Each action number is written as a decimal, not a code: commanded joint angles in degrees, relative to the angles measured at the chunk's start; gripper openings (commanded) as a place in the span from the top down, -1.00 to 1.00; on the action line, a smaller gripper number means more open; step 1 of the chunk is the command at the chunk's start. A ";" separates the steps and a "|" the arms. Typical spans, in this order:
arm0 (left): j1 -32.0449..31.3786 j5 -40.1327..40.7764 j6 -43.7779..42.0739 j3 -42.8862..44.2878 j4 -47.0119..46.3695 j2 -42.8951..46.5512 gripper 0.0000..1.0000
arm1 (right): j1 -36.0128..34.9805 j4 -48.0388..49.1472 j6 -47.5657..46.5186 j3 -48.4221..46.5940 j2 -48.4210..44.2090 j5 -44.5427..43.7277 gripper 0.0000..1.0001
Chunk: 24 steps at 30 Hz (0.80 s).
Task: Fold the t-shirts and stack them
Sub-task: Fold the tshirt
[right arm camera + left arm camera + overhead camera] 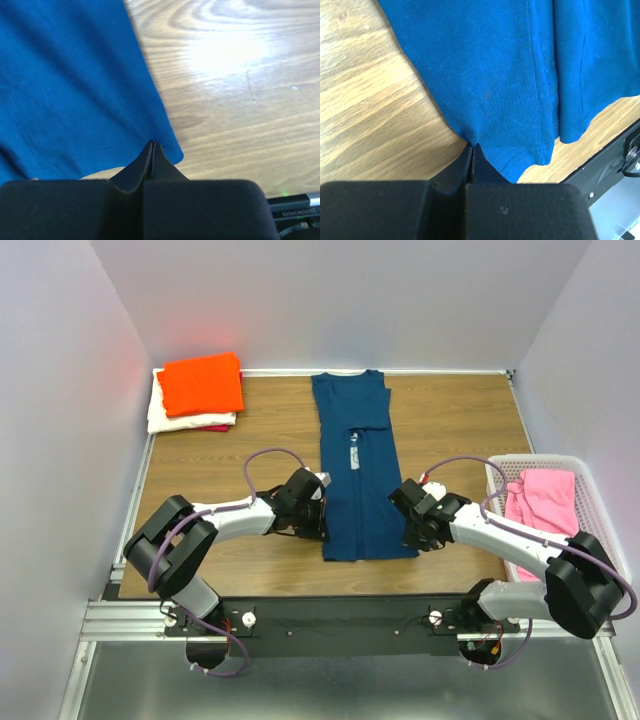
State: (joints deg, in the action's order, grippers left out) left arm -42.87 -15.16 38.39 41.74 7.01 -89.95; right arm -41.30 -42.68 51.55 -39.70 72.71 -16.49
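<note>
Both near hem corners of the navy tee (357, 470) are pinched, left by the left gripper (320, 528) and right by the right gripper (412, 532), and the tee is laid mid-way across the table (455, 420) with its long axis running straight toward the far edge.

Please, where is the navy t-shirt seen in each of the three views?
Top external: navy t-shirt in the centre, folded lengthwise.
Left wrist: upper right; left claw pinches its edge.
Right wrist: left side; right claw pinches its corner.
Shared landmark: the stitched hem.
</note>
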 commanded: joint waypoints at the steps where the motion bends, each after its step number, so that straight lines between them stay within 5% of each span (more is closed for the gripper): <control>1: -0.37 2.15 -1.65 -2.10 5.12 0.92 1.00 | -0.45 -4.61 2.94 -1.17 -1.69 -3.02 0.99; 18: -0.37 0.66 -2.27 -2.54 6.00 3.11 1.00 | -1.24 1.01 1.80 1.12 -4.06 1.29 0.61; 24: -0.37 1.53 -2.97 -2.01 6.88 5.13 0.45 | -1.50 2.16 0.75 -0.72 -6.43 1.46 0.40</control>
State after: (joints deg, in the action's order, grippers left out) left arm -42.87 -15.18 37.12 40.34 10.37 -87.13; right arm -42.13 -42.26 52.60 -38.33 68.49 -15.31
